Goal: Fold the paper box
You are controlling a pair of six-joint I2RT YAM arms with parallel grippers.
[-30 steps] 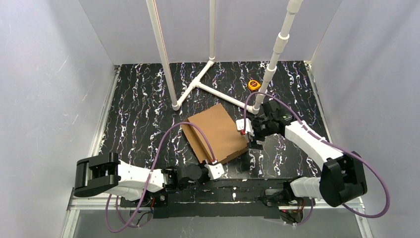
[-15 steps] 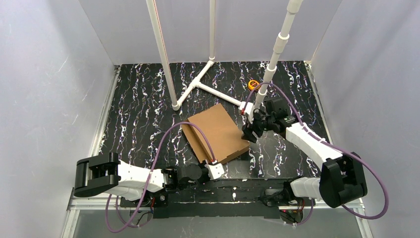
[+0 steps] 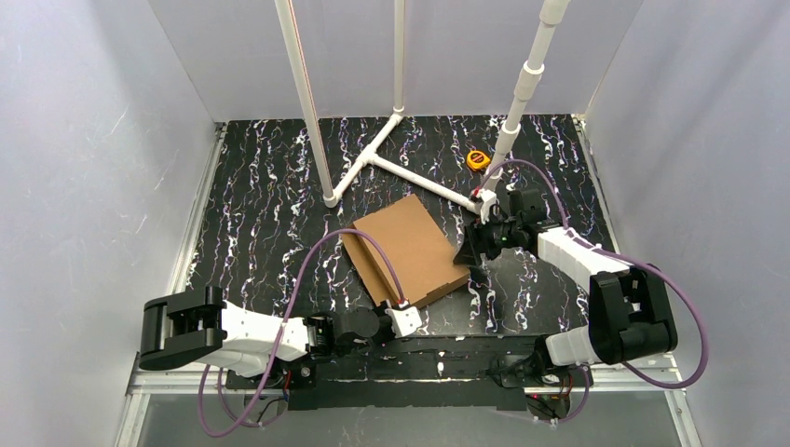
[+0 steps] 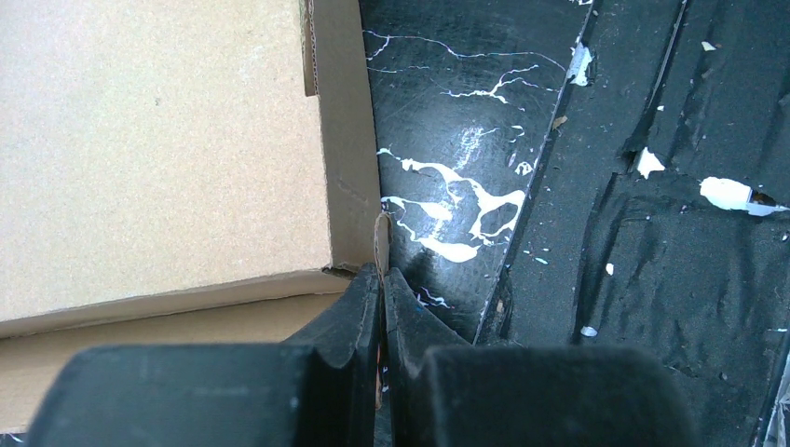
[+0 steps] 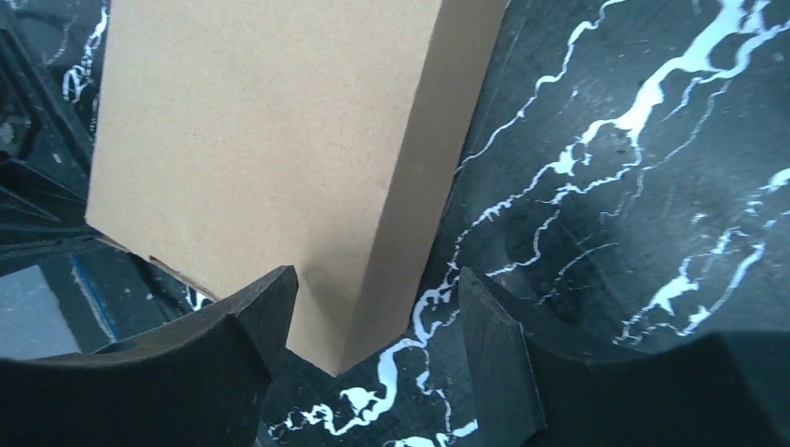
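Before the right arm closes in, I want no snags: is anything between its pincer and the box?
Nothing visible does: the right pincer stands open with a corner of the box already between its jaws.

The left arm [image 3: 233, 335] lies low along the near edge with its forearm pointing right. The left claw [image 4: 382, 279] is pressed tight on a thin cardboard edge of the paper box [image 4: 158, 140]. The right arm [image 3: 578, 256] reaches forward and inward, wrist tipped down. The right claw [image 5: 373, 317] is spread, its fingers [image 5: 251, 326] on either side of the box's corner.
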